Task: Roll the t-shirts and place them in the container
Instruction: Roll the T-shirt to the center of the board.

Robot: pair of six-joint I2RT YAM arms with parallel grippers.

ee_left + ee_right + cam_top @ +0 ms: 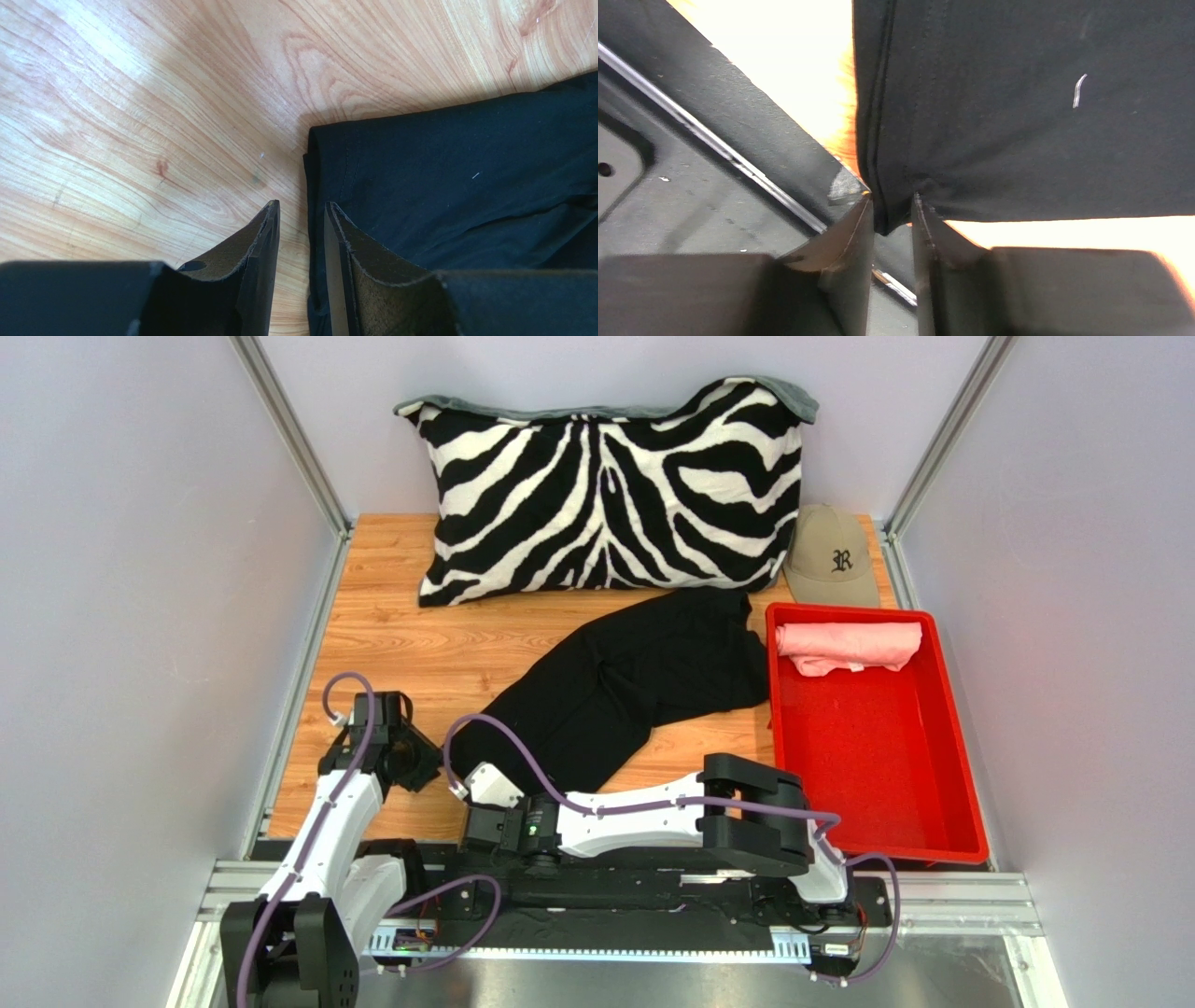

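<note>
The black t-shirt lies crumpled in the middle of the wooden table. The salmon pink t-shirt lies rolled at the far end of the red tray. My right gripper is slightly open at the black shirt's near-left corner; in the right wrist view the cloth is between the tips and over the table's near edge. My left gripper hovers just left of that corner. In the left wrist view its jaws stand a narrow gap apart, empty, over the shirt's edge.
A zebra-striped pillow leans against the back wall. A tan baseball cap sits behind the red tray. White walls close in both sides. The black metal base rail runs along the near edge.
</note>
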